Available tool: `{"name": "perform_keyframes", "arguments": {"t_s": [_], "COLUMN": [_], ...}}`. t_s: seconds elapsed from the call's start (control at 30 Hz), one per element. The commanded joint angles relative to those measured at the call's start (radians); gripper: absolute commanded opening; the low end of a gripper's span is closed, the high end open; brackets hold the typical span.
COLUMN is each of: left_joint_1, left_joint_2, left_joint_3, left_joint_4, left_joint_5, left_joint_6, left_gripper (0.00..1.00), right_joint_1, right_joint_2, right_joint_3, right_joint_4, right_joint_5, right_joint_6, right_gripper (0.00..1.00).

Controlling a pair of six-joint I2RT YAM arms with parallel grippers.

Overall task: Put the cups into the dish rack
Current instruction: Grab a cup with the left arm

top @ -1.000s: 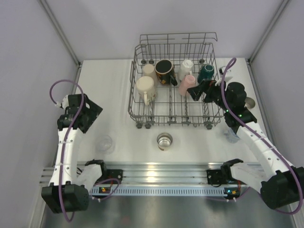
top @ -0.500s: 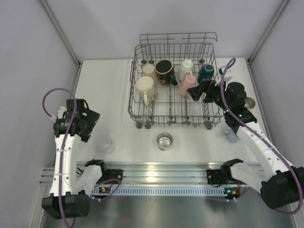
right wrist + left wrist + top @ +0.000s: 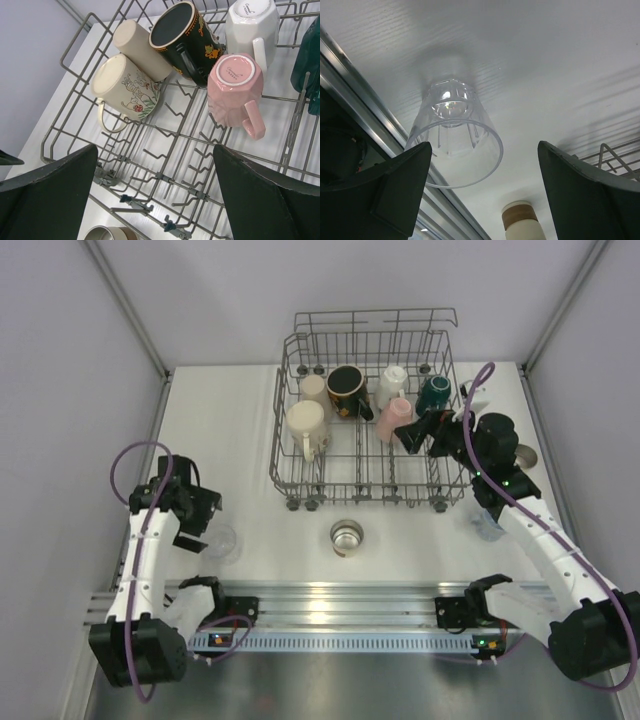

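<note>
The desk (image 3: 220, 430) carried the dish rack (image 3: 360, 455) toward its far edge, right of centre. Over the rack's right side hung the right end effector (image 3: 418, 430), jaws spread wide and gripping nothing. The left end effector (image 3: 481, 160), also wide apart and empty, hovered by the desk's front edge toward the left corner, just over a clear cup (image 3: 455, 135). In the rack's far half sat a cream mug (image 3: 125, 82), a black mug (image 3: 182, 37) and a pink mug (image 3: 234, 85). A steel cup (image 3: 346, 536) stood between rack and front edge.

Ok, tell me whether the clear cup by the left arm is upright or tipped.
Upright. The clear cup stands on its narrow base on the table, its wide mouth open toward the left wrist camera.
</note>
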Motion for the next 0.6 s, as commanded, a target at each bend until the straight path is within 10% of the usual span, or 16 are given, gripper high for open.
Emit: {"name": "perform_keyframes", "arguments": {"t_s": [0.0, 0.57], "left_joint_1": [-0.003, -0.003], "left_joint_2": [0.019, 0.177], "left_joint_3": [-0.036, -0.158], "left_joint_4": [0.041, 0.242], "left_joint_5": [0.023, 0.061], "left_joint_6": [-0.028, 0.032], "left_gripper": [0.92, 0.49], "right_joint_1": [0.017, 0.017], "right_joint_2": [-0.028, -0.012], "right_joint_3": [0.006, 0.006], "right_joint_4": [0.024, 0.024], "right_joint_5": [0.007, 0.010], "right_joint_6": [-0.018, -0.019], "right_gripper": [0.99, 0.99]}}
